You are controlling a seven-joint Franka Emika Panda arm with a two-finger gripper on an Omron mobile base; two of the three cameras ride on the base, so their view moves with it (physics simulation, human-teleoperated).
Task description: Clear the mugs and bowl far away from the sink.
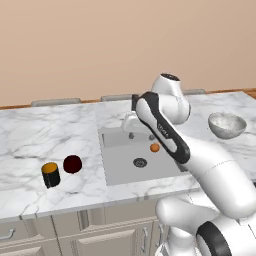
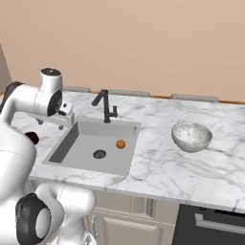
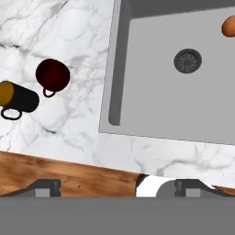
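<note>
Mugs, left base view: the black mug and the dark red mug stood just beside each other on the counter, near its front edge and left of the sink.
Bowl, left base view: the bowl sat upright on the counter's right stretch, well apart from the basin.
Handling, judged: all three looked like rigid glazed ware, light but slippery and breakable; a rim wall would likely suit the bowl, a pinch across the body or wall each mug.
Bowl, right base view: it rested alone right of the sink, with bare marble around it.
Sink, right base view: an orange ball lay near the drain, with the black tap at the back edge.
Gripper, right base view: the gripper hung over the counter by the sink's left rim.
Mugs, hand view: the black one lay seen from its side with its handle showing; the red one showed its mouth and a small handle.
Gripper, hand view: its jaws stood wide apart, nothing between them.
Surface and room: glossy veined marble, a plain tan wall behind, pale cabinet fronts below.
</note>
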